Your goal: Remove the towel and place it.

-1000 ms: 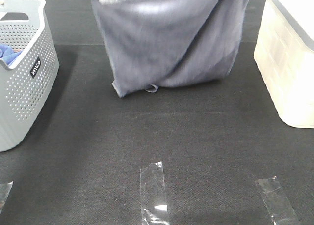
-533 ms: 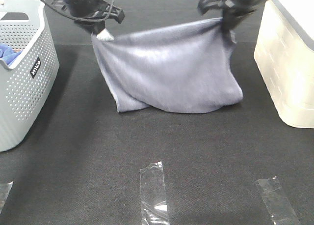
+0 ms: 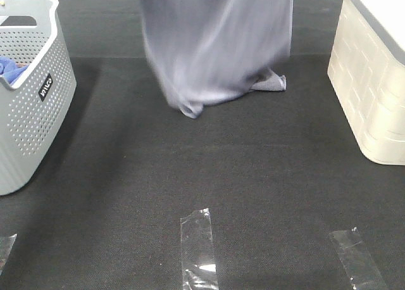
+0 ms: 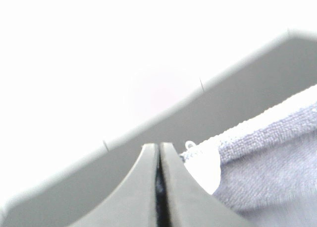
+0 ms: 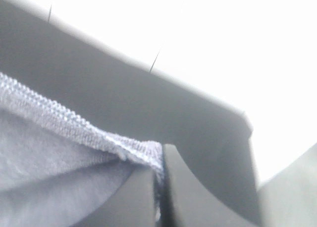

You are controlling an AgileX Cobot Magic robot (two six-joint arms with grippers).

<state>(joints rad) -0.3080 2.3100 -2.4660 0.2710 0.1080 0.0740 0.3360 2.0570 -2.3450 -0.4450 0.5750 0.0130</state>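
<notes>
We raise the towel level, clear of the basket, left gripper and right gripper both clamping its hem.

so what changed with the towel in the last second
The towel rose and drew back: half a second ago it hung spread wide, now it hangs narrower, its lower end bunched farther back on the mat. The left gripper and right gripper stay shut on its hem, now above the high view's frame. The grey basket, white bin and tape strips have not moved.
</notes>
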